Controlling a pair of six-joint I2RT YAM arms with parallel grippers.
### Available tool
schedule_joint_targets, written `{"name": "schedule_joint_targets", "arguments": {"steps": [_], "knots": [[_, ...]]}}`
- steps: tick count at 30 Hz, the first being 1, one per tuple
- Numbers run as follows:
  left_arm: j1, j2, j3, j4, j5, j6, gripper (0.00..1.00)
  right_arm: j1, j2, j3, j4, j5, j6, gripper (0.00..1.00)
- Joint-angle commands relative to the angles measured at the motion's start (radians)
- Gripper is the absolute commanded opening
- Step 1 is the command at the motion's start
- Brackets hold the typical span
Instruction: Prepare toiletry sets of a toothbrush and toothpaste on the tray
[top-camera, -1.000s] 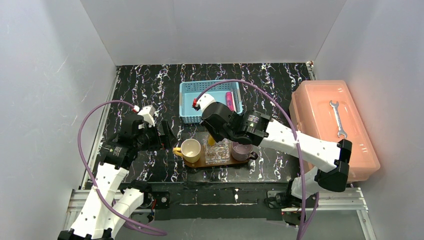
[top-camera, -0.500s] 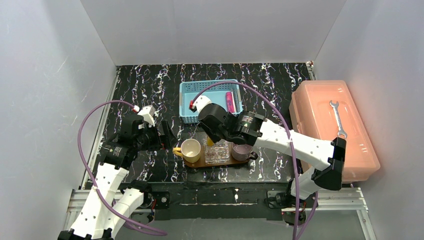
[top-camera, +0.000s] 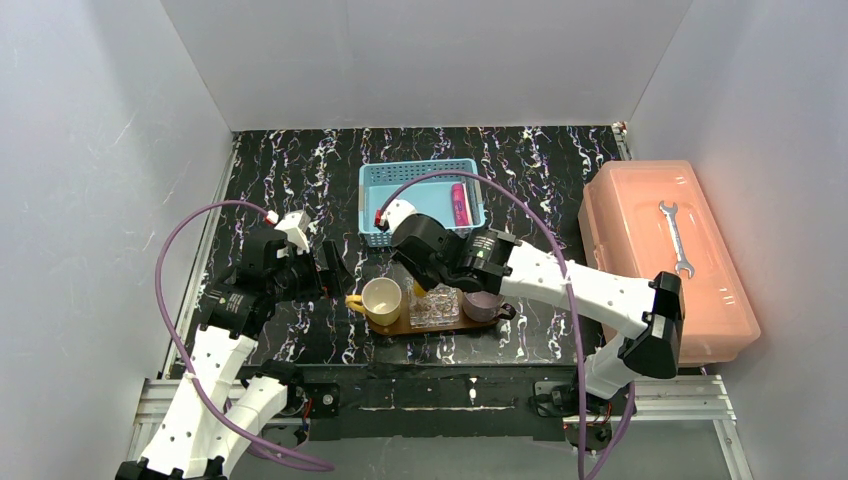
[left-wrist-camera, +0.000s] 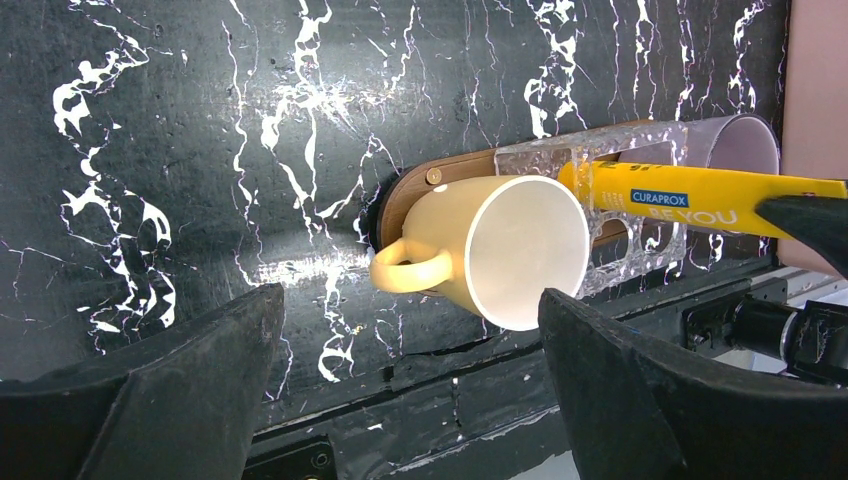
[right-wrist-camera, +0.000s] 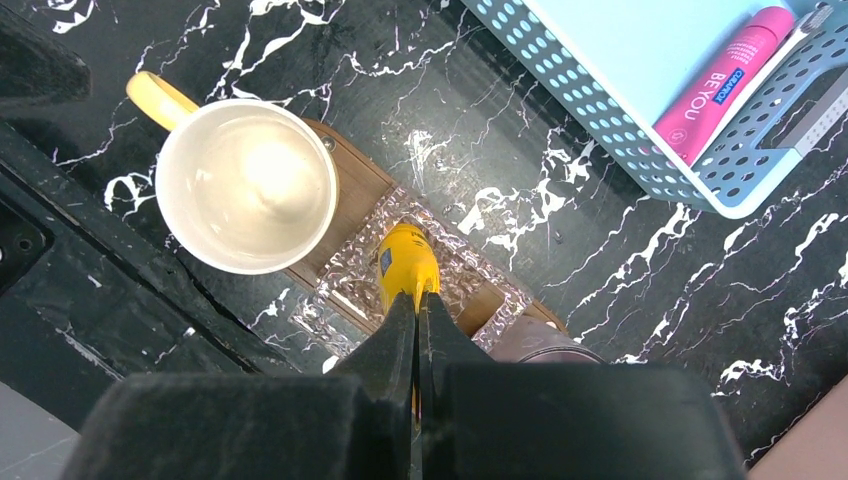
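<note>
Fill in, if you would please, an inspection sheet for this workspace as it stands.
Surface: black marbled table.
Job's things: yellow toothpaste over the clear cup on the tray; pink toothpaste in the blue basket, likely toothbrush beside it.
Clutter: cream mug, purple cup; wrench on salmon box.
Claws: right claw shut on yellow toothpaste; left claw open, empty.
Cables: purple cables loop above both arms.
Surroundings: white walls.
</note>
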Motion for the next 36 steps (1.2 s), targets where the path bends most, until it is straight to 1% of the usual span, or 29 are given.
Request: {"name": "schedule_joint_targets", "arguments": {"steps": [1, 16, 36], "knots": [[0.001, -0.002, -0.006, 0.000, -0.013, 0.015, 0.98, 0.004, 0.003, -0.024, 0.070, -0.003, -0.001, 0.01], [0.002, -0.006, -0.008, -0.001, -0.015, 0.014, 0.98, -0.002, 0.012, -0.088, 0.118, -0.001, 0.008, 0.01], [0.001, -0.002, -0.009, -0.001, -0.015, 0.014, 0.98, -0.042, 0.012, -0.143, 0.160, -0.048, 0.031, 0.02]]}}
